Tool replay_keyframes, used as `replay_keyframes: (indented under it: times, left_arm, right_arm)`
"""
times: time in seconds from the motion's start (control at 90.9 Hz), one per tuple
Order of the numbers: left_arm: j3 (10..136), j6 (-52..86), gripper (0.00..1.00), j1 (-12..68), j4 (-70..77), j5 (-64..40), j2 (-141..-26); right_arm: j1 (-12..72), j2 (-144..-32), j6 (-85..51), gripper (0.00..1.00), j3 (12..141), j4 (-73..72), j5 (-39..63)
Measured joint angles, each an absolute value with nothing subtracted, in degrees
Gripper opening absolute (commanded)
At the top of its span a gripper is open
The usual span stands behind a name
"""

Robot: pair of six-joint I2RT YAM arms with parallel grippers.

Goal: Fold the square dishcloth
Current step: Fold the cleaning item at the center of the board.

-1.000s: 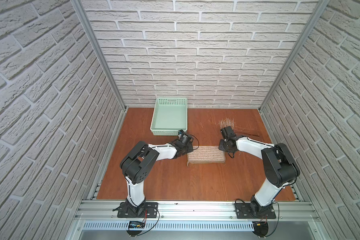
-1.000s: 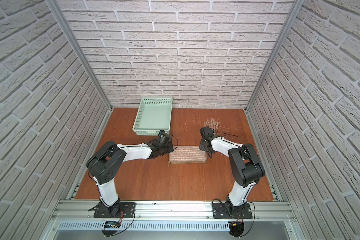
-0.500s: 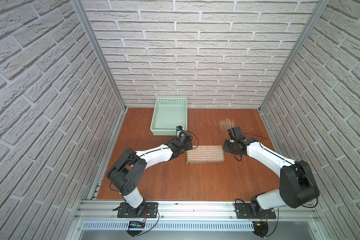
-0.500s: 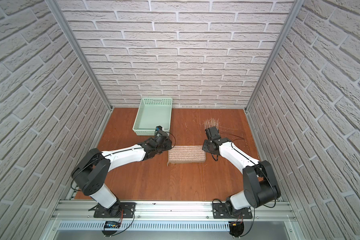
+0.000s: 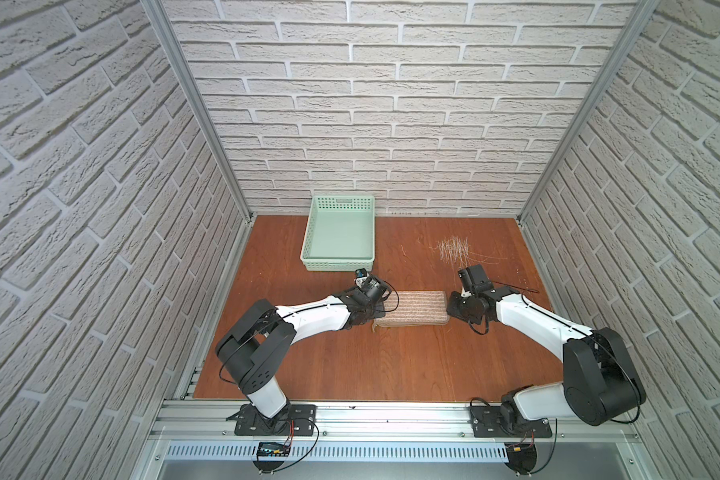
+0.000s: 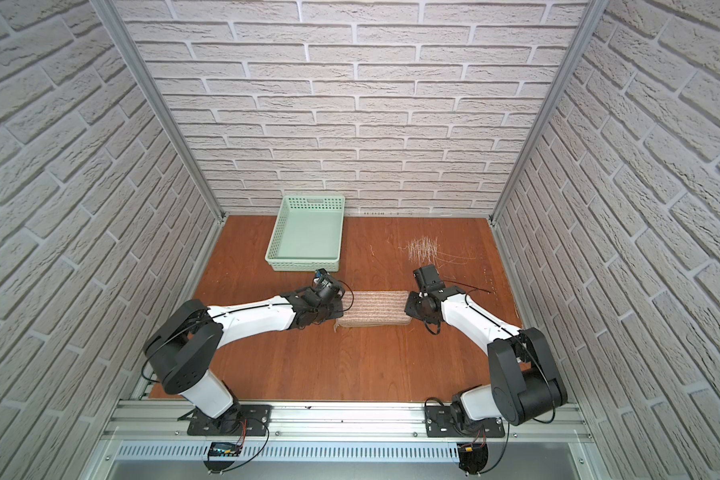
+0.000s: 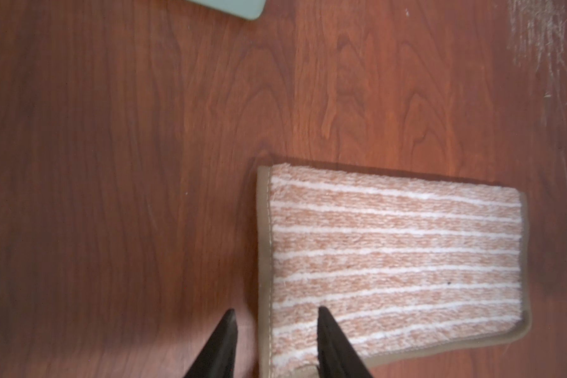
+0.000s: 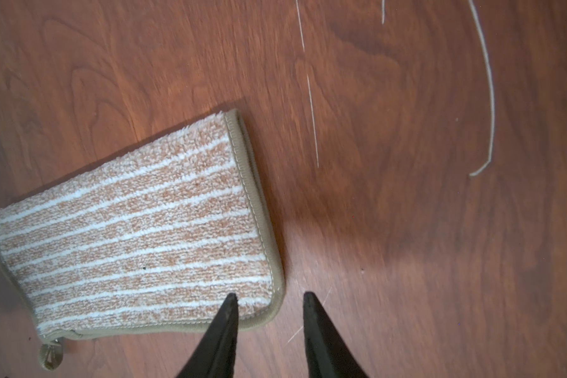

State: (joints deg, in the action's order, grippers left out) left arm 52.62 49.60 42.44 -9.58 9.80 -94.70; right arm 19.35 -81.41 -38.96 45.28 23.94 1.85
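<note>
In both top views the square dishcloth (image 5: pixel 412 309) (image 6: pixel 373 307) lies folded into a narrow rectangle near the middle of the wooden table (image 5: pixel 391 365). It is nearer the camera than the mint-green basket (image 5: pixel 339 266), and its long axis and cream stripes run crosswise from one arm to the other. The left gripper (image 5: pixel 378 311) (image 6: pixel 338 309) sits at the cloth's left short end and the right gripper (image 5: pixel 454 307) (image 6: pixel 410 309) at its right short end, both low over the table. In the left wrist view the left gripper (image 7: pixel 275 310) has its jaws somewhat apart and straddles the dishcloth's (image 7: pixel 396 261) brown-hemmed short edge, one finger over bare wood and the other over the striped pile, with nothing clamped. In the right wrist view the right gripper (image 8: pixel 270 294) is likewise parted. One finger is over the corner of the dishcloth (image 8: pixel 138 235) and the other over wood just beside the hem, holding nothing. A small loop (image 8: pixel 49 356) sticks out at the cloth's far corner.
</note>
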Motion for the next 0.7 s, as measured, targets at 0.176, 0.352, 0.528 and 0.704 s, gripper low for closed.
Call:
replay_keyframes:
  times: [0.176, 0.352, 0.528, 0.704]
  left_arm:
    - [52.51, 50.46, 0.42, 42.74, -10.57, 9.80, -94.78]
    - [52.51, 51.00, 0.43, 42.89, -10.83, 9.80, -95.09]
    - [52.51, 51.55, 0.42, 43.05, -10.96, 9.69, -95.83]
    - [52.49, 51.81, 0.39, 43.16, -11.29, 9.34, -96.38]
  right_arm:
    - [18.37, -82.91, -39.20, 0.33, 44.27, 21.23, 3.51]
    - [17.93, -84.79, -39.92, 0.32, 42.35, 18.83, 5.17]
    - [17.93, -84.79, -41.04, 0.31, 39.94, 16.80, 6.50]
    - [17.91, -84.75, -42.94, 0.27, 38.39, 12.47, 8.27]
